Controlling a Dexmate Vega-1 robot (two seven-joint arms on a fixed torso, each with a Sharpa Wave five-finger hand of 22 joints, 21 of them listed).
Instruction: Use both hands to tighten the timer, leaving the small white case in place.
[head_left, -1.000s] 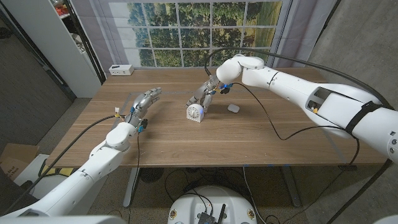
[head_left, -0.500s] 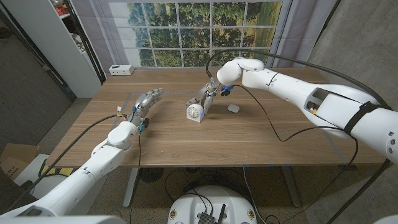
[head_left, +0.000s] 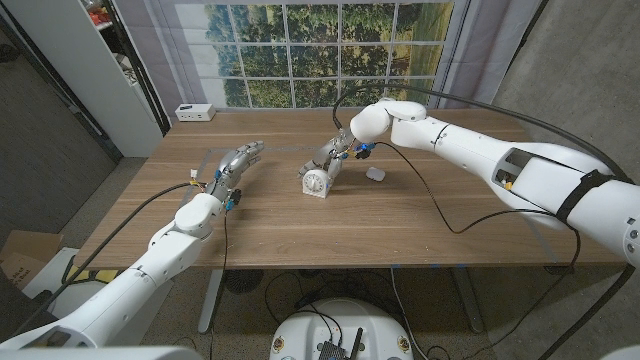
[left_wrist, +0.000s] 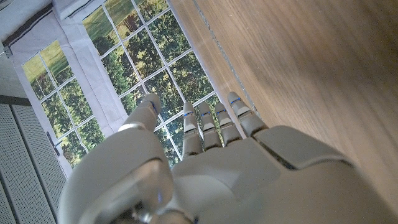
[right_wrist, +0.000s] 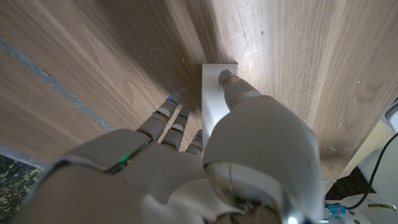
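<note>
Our right hand (head_left: 333, 160) is down on the timer (head_left: 316, 183), which stands near the middle of the tabletop (head_left: 400, 215) with its round dial facing us. In the right wrist view the thumb (right_wrist: 239, 93) lies along the timer's white body (right_wrist: 211, 93) while the other fingers (right_wrist: 174, 121) curl down on its far side, so the hand (right_wrist: 186, 168) grips the timer between them. Our left hand (head_left: 230, 170) hangs over the tabletop well to the left of the timer, touching nothing; the left wrist view shows its fingers (left_wrist: 205, 124) stretched out straight and slightly apart, the hand (left_wrist: 211, 174) holding nothing. The small white case (head_left: 376, 174) lies on the tabletop just to the right of the timer and our right hand, apart from both. Near the far left corner of the tabletop sits a white box (head_left: 195, 112), and behind the table is a picture of trees seen through window panes (head_left: 310, 50).
</note>
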